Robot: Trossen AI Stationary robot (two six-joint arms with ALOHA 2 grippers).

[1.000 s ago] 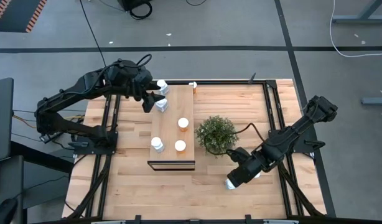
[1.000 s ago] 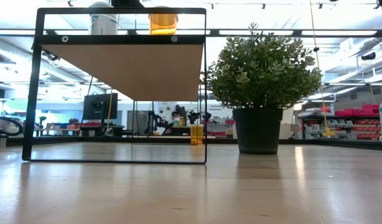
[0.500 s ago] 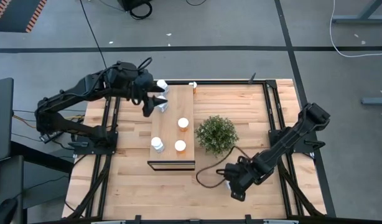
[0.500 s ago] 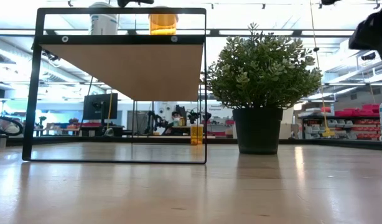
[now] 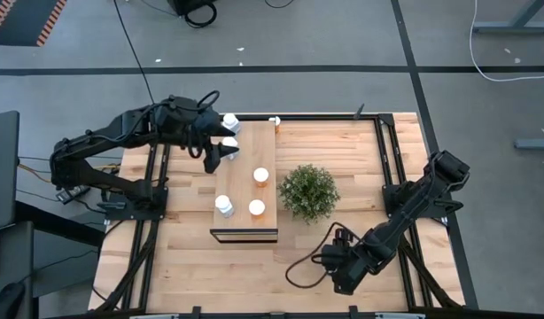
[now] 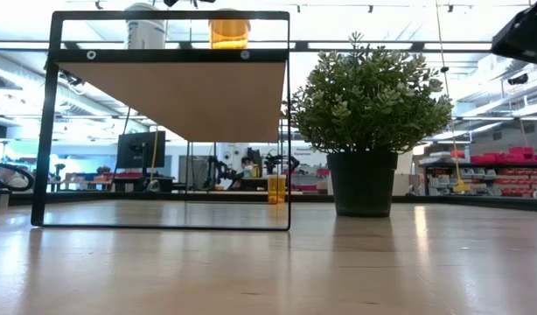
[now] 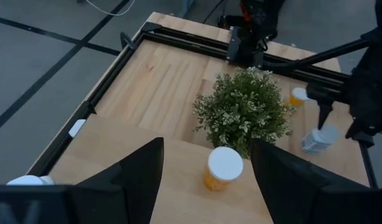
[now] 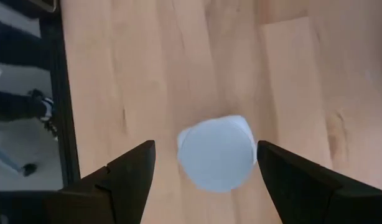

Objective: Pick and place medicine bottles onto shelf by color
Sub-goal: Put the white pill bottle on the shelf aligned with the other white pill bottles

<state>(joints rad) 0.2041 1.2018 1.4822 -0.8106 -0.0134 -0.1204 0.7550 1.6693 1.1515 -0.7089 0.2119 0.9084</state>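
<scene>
High view: the long light-wood shelf carries two orange-bodied white-capped pill bottles and some white ones. My left gripper hangs spread, empty, over its far end. My right gripper hovers spread above a white-capped bottle on the table. Roughly half done, I judge.

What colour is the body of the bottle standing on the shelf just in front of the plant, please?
Orange, with a white cap: the medicine bottle by the plant shows best in the left wrist view.
</scene>
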